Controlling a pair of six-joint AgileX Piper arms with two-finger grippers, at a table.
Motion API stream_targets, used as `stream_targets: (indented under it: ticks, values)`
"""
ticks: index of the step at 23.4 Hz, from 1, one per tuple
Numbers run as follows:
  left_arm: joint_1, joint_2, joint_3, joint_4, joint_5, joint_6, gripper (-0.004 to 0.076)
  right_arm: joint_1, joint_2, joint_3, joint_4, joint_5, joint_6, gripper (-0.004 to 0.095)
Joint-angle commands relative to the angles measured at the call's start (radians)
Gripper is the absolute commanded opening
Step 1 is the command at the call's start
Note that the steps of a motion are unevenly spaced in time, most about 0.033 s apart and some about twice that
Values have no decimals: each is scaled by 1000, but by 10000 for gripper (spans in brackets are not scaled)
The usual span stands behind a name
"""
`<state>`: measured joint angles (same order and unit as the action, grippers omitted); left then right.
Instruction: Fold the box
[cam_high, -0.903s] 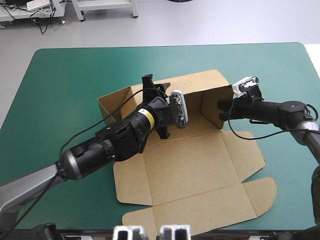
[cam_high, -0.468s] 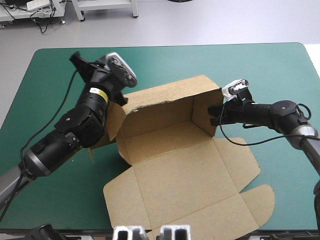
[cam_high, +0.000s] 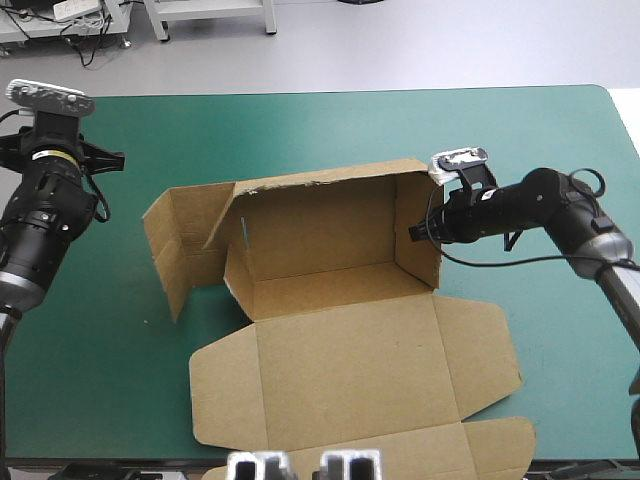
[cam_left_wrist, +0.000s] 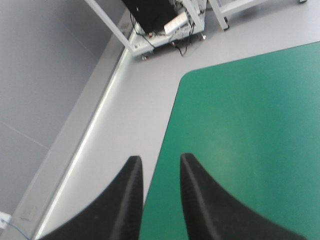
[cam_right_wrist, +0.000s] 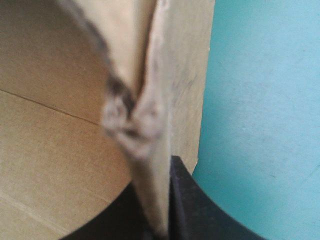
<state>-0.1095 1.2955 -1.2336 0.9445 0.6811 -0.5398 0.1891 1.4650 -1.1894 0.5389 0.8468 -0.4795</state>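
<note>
Gripping box right-wall edge, right claw; left claw parted at table edge.

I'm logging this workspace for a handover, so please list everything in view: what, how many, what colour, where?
box: one, brown, middle of the table; back and right walls raised, left flap splayed outward, lid flat toward the near edge.
table: one, teal-green cover, under the box.
left gripper: one, black fingers, open and empty, raised by the table's far left corner.
right gripper: one, black fingers, shut on the box's right wall.
</note>
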Motion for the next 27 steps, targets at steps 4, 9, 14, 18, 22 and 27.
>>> stream_targets:
  ticks: [4,9,14,18,22,27]
  values:
    - [68,-32,-28,-233,-34,122,185,1,135,-267,-115,108,42,-5]
    - [68,-32,-28,-372,-32,206,185,1,241,-387,-160,107,30,28]
    - [68,-32,-28,-404,-30,262,185,1,303,-442,-198,68,-7,298]
    - [68,-32,-28,-407,-16,296,184,1,306,-444,-192,-3,-83,426]
    - [68,-32,-28,-433,-5,296,185,1,250,-466,-195,7,-83,426]
    - [68,-9,-28,-448,49,301,185,1,110,-525,-197,174,-82,398]
